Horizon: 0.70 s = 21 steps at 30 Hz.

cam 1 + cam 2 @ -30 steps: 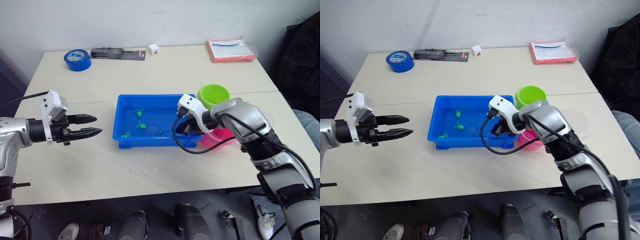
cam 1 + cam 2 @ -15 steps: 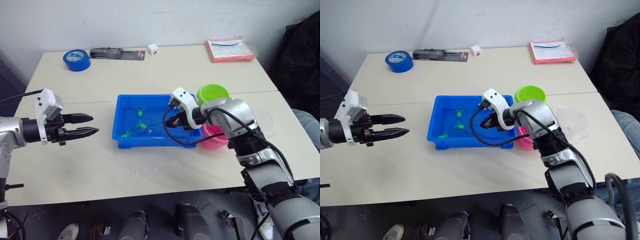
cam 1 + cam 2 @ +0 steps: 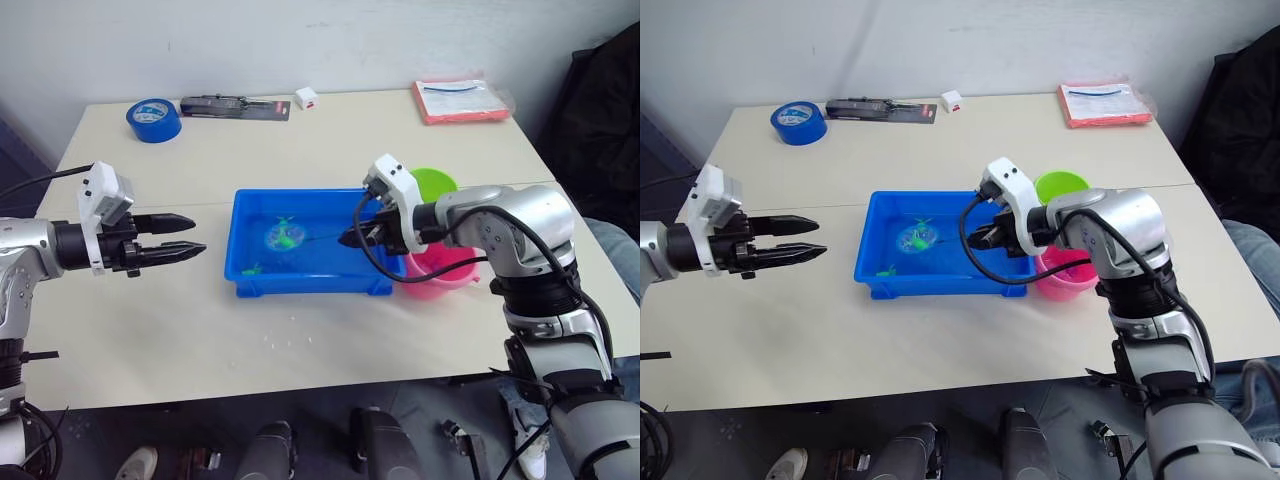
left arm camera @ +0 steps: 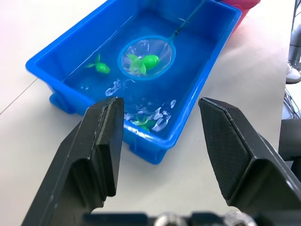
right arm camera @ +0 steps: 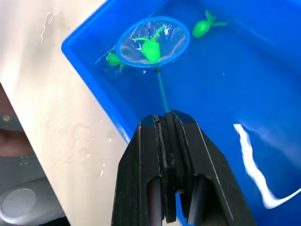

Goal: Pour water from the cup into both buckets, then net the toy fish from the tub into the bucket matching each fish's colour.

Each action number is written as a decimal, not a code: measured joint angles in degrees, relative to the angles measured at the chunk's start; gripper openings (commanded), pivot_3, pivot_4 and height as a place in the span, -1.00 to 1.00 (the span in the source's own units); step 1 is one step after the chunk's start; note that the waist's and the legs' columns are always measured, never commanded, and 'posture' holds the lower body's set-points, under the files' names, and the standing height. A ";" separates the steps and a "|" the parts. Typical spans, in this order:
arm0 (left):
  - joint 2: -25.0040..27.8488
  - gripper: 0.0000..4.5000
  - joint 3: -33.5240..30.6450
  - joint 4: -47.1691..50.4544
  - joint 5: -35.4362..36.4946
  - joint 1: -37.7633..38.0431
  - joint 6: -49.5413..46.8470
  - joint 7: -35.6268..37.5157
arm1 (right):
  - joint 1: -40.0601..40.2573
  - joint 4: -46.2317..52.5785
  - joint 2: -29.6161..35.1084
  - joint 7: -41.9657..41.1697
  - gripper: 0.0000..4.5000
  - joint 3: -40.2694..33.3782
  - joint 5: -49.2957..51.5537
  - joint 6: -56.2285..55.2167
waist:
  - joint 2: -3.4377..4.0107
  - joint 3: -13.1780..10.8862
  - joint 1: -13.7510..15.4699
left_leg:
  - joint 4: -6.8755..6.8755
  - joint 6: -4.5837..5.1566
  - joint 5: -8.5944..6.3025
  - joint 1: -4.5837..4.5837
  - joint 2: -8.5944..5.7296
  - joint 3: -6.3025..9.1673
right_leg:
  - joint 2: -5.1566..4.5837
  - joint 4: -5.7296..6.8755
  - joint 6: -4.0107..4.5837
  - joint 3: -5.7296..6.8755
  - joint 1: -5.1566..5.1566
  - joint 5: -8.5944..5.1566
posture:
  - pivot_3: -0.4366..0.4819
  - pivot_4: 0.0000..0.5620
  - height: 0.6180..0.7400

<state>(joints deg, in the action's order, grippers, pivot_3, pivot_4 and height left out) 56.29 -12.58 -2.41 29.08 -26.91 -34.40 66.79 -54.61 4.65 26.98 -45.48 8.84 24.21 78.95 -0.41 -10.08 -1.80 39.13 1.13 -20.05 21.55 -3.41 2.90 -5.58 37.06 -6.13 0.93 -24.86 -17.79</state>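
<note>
The blue tub point(image 3: 300, 194) sits mid-table with water in it. My right gripper point(image 3: 352, 238) is over the tub's right end, shut on the thin handle of the net point(image 5: 152, 41). The light-blue hoop lies at the water in the tub's left half with one green toy fish point(image 4: 149, 61) inside it. Two more green fish point(image 4: 101, 68) point(image 4: 143, 123) float outside the hoop. Right of the tub stand the lime green bucket point(image 3: 434, 183) and, nearer, the pink bucket point(image 3: 446, 272). My left gripper point(image 3: 196, 235) hovers open left of the tub. The cup is hidden.
Along the table's far edge lie a blue tape roll point(image 3: 153, 119), a black packaged tool point(image 3: 235, 106), a small white box point(image 3: 306, 97) and a pink packet point(image 3: 462, 100). Water drops point(image 3: 290, 340) spot the table in front of the tub.
My right gripper has risen over the tub's end, and the net's hoop now has a green fish inside it. The left gripper has barely shifted.
</note>
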 measured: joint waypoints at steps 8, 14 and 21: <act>-9.49 0.24 6.50 -3.41 -1.85 -6.74 5.40 -0.49 | 6.34 7.07 5.24 4.34 -0.64 -9.61 0.58 -4.36 | -0.01 0.00 0.99 | 0.09 0.05 0.00 0.01 -0.14 0.06 | -0.09 -0.04 0.00 0.06 0.11 0.00 | -0.05 -0.47 0.95; -14.19 0.24 9.29 -9.45 -3.29 -13.28 9.91 0.46 | 8.17 6.12 16.90 4.87 -0.64 -15.74 -0.94 -11.17 | -0.01 0.00 1.49 | 0.06 0.05 0.00 0.01 -0.12 -0.02 | -0.06 -0.05 0.00 0.12 0.08 0.00 | -0.05 -0.47 0.95; -17.06 0.24 10.68 -14.91 -4.62 -17.28 12.61 1.82 | 13.93 3.59 25.44 5.27 -0.64 -16.61 -4.74 -19.18 | -0.01 0.00 1.56 | 0.05 0.04 0.00 0.00 -0.03 -0.13 | 0.00 -0.05 0.00 0.09 0.05 0.00 | -0.05 -0.47 0.95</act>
<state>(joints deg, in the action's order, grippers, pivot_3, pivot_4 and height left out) 39.23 -1.90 -17.32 24.46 -44.19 -21.79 68.62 -40.68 8.24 52.42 -40.21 -7.77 19.47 59.77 -0.42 -10.09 -0.23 39.19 1.17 -20.04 21.55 -3.44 2.77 -5.59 37.01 -6.13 1.02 -24.81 -17.79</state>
